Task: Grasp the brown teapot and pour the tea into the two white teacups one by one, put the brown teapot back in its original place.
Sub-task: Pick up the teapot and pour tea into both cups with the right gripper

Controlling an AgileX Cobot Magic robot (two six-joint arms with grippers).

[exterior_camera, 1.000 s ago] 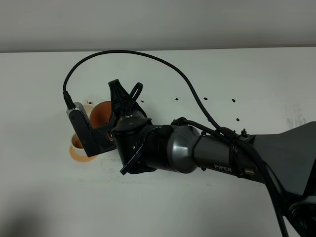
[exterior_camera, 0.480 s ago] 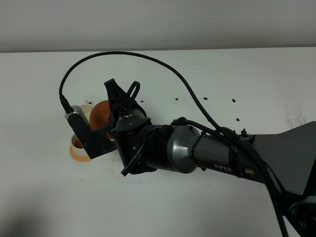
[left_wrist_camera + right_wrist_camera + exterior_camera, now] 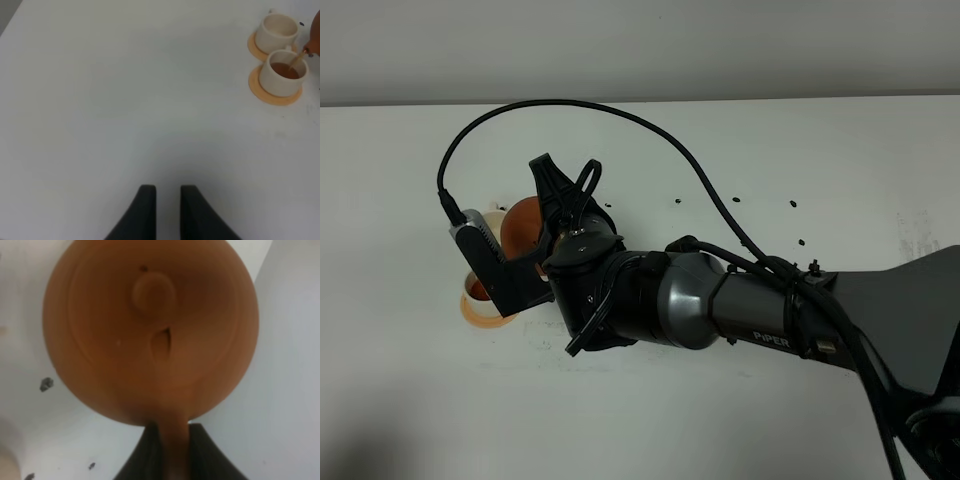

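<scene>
Holding the brown teapot (image 3: 150, 330) tipped in the air above the table (image 3: 100, 100), our right gripper (image 3: 169, 442) is clamping its dark fingers tight on the pot's loop handle. Compared with a second ago, the high view shows the pot and gripper creeping slightly up and to the left, a small shift and not a new step.

Seen from the left wrist, a thin stream of tea (image 3: 298, 58) is falling from the spout into one white teacup (image 3: 285, 75), which is showing brown liquid inside and sitting on its orange saucer (image 3: 274, 95). The other teacup (image 3: 277, 31), just beside it on a saucer of its own, is looking pale inside, so we are judging it unfilled.

We are reading the small shift as the pour carrying on over the first cup, with the second cup and the return of the pot yet to come. The pale coaster is not showing in any view.

Our left gripper (image 3: 167, 207) is hanging over bare table, well apart from the cups, its fingers close together with nothing between them.
</scene>
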